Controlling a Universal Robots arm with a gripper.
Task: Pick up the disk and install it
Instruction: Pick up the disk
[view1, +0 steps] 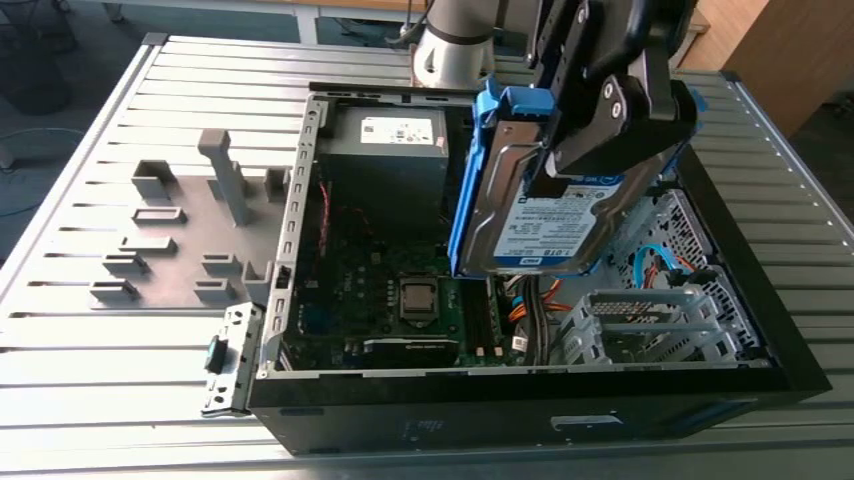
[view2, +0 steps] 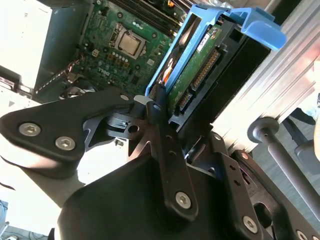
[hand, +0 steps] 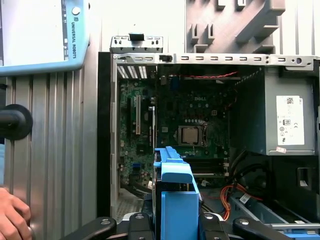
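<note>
"One disk (view1: 547, 225). Where was it?"

"Upright in the upper right of the exterior view, over the open computer case (view1: 534, 400), label side facing the camera."

"And the gripper (view1: 583, 160)?"

"Clamped on the disk's upper part. In the second wrist view its blue carrier (view2: 170, 65) framed the silver body."

"What else showed?"

"The grey power supply (view1: 387, 150) sat upper centre in the case, with the processor (view1: 418, 300) lower centre. In the first wrist view a person's hand (hand: 12, 217) showed by the slatted table (hand: 55, 165)."
</note>
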